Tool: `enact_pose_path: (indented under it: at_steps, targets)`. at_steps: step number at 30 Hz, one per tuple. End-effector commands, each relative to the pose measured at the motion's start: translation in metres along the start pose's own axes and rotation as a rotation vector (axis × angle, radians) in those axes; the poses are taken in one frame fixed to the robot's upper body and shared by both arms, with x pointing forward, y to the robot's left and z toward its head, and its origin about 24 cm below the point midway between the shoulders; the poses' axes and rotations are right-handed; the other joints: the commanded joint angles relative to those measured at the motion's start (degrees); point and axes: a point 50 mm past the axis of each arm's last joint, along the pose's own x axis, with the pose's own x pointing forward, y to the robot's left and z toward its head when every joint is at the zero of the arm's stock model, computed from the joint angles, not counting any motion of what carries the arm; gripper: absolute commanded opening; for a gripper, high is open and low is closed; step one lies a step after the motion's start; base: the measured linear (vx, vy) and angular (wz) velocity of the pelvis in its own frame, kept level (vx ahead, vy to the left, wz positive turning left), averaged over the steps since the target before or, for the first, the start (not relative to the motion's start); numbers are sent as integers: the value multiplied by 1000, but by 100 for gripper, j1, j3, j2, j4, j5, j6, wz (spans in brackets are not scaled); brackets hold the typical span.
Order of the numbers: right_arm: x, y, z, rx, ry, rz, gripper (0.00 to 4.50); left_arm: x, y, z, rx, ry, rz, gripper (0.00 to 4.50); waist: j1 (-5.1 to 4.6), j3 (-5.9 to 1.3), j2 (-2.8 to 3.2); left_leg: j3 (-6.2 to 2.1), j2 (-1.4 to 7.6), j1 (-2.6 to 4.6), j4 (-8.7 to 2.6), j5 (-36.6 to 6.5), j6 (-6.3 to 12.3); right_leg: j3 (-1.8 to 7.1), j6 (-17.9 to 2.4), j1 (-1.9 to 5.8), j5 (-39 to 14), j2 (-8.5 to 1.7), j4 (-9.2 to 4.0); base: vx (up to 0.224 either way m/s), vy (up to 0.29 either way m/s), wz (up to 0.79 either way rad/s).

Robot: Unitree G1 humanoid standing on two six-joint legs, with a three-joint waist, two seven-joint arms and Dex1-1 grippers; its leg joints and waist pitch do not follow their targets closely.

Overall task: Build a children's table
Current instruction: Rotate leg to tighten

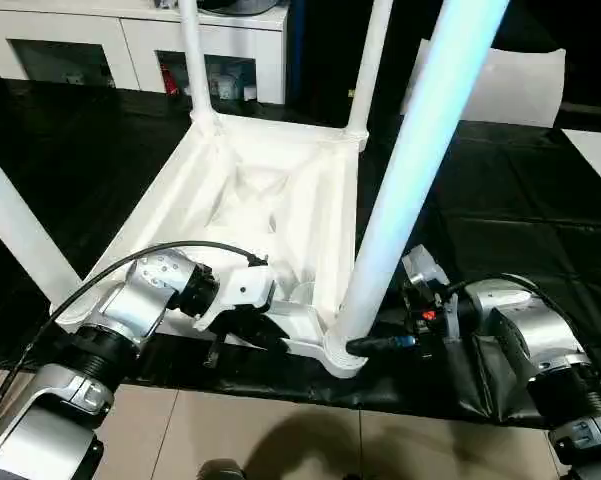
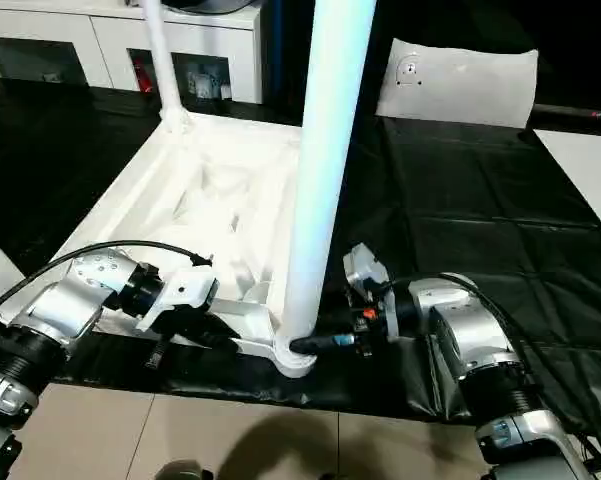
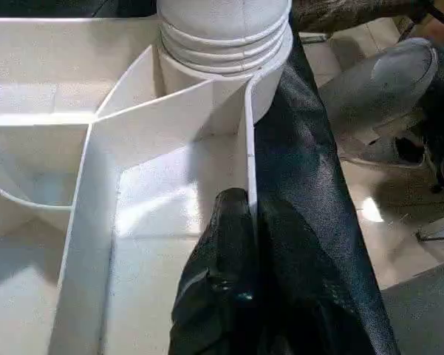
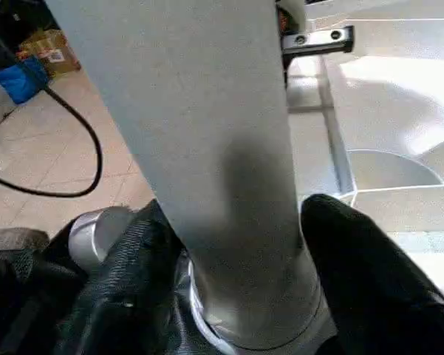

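Smooth tapered leg (image 1: 410, 170) sits between right gripper (image 4: 233, 251) fingers; left gripper (image 3: 233, 259) pinches thin rim (image 3: 249, 148).

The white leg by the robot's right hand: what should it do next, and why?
Probably close the right gripper onto the near leg and twist. Its fingers straddle the leg's base without pressing it, threads show above the socket, and the left gripper pinches the tabletop's wall.

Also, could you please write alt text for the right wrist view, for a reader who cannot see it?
The right gripper has its two black fingers on either side of a white table leg, just above the round socket where the leg enters the upturned table top. A black cable hangs in front of the tiled floor.
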Motion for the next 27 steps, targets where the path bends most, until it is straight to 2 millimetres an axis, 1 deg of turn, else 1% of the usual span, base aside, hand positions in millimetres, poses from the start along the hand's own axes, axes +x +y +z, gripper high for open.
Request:
enact_pose_path:
  at_steps: [1,4,6,9,10,11,13,14,15,16,17,18,19,20,21,22,23,24,25,26,27]
  targets:
    - [-1,-1,4,-20,17,17,239,5,3,13,80,17,-67,0,-39,-411,-9,87,109,-21,-380,-874,324,309,-961,383,-1729,-310,-373,0,0,0]
    - [1,-1,4,-20,11,19,232,5,4,12,72,11,-43,0,-30,-415,-9,89,105,-17,-379,-910,308,306,-929,389,-1810,-318,-382,0,0,0]
    - [2,-1,4,-17,5,17,216,4,5,11,68,8,-31,0,-28,-413,-8,87,102,-17,-382,-944,291,302,-871,391,-1946,-318,-397,0,0,0]
    - [5,3,1,7,-31,8,208,4,8,12,39,-27,29,0,-21,-414,-9,87,107,-18,-379,-915,290,308,-886,390,-1859,-313,-388,0,0,0]
    - [8,5,0,26,-56,-6,206,4,11,12,18,-50,73,0,-24,-414,-29,89,109,-16,-379,-929,291,305,-881,388,-1878,-311,-388,0,0,0]
    - [9,5,-1,39,-73,-20,206,4,13,13,8,-61,100,0,-5,-411,-19,92,111,2,-380,-963,281,306,-853,377,-1966,-321,-403,0,0,0]
    - [16,4,-3,70,-114,-93,205,5,17,14,-20,-79,172,0,-8,-396,-23,89,108,7,-394,-1055,230,301,-761,367,-2192,-317,-427,0,0,0]
    - [19,3,-3,76,-131,-125,205,5,19,14,-31,-81,198,0,-14,-389,-25,86,100,-2,-398,-1097,213,294,-715,373,-2303,-325,-447,0,0,0]
    - [23,0,-3,79,-146,-181,204,7,22,15,-49,-83,238,0,-31,-384,-29,80,81,-9,-402,-1160,169,275,-599,376,-2544,-327,-475,0,0,0]
    - [30,-5,-4,81,-158,-261,204,9,25,15,-82,-89,287,0,-50,-386,-35,77,77,-11,-405,-1172,140,273,-541,377,-2630,-332,-485,0,0,0]
    - [34,-7,-4,93,-167,-305,204,10,27,15,-109,-97,317,0,-92,-367,-13,72,65,17,-408,-1279,79,261,-462,340,-2842,-334,-532,0,0,0]
    - [37,-9,-4,102,-173,-330,204,11,28,16,-127,-103,334,0,-162,-361,-32,53,42,-8,-414,-1354,26,225,-350,372,-3091,-338,-557,0,0,0]
    - [41,-12,-3,110,-183,-361,204,13,30,17,-145,-116,359,0,-220,-360,-41,34,27,-63,-424,-1367,14,198,-215,419,-3228,-334,-579,0,0,0]
    - [47,-17,-1,133,-196,-422,204,16,32,19,-175,-131,394,0,-244,-359,-37,36,22,-52,-419,-1385,16,197,-168,404,-3270,-334,-597,0,0,0]
    - [47,-17,-1,133,-196,-422,204,16,32,19,-175,-131,394,0,-301,-357,-34,40,15,-10,-403,-1434,27,194,-189,359,-3299,-338,-623,0,0,0]
    - [53,-21,0,155,-207,-468,204,18,34,21,-196,-143,424,0,-326,-353,-16,32,3,-3,-398,-1487,46,182,-192,357,-3349,-337,-637,0,0,0]
    - [60,-25,2,169,-212,-517,204,21,37,23,-228,-156,461,0,-393,-364,-37,31,1,-24,-398,-1445,52,192,-213,369,-3278,-331,-620,0,0,0]
    - [66,-29,4,188,-217,-571,204,23,39,24,-257,-164,497,0,-429,-366,-7,15,-5,-35,-401,-1440,50,175,-223,382,-3282,-327,-614,0,0,0]
    - [72,-33,6,208,-223,-620,204,25,42,26,-277,-167,538,0,-474,-360,1,25,-18,-13,-391,-1480,63,170,-225,349,-3303,-317,-650,0,0,0]
    - [77,-35,8,219,-226,-661,203,26,44,27,-293,-165,574,0,-493,-364,-3,24,-21,-1,-382,-1489,52,166,-241,342,-3298,-316,-645,0,0,0]
    - [81,-38,10,234,-228,-703,203,27,47,28,-308,-162,612,0,-527,-363,-5,21,-32,-9,-383,-1476,78,163,-235,351,-3292,-307,-648,0,0,0]
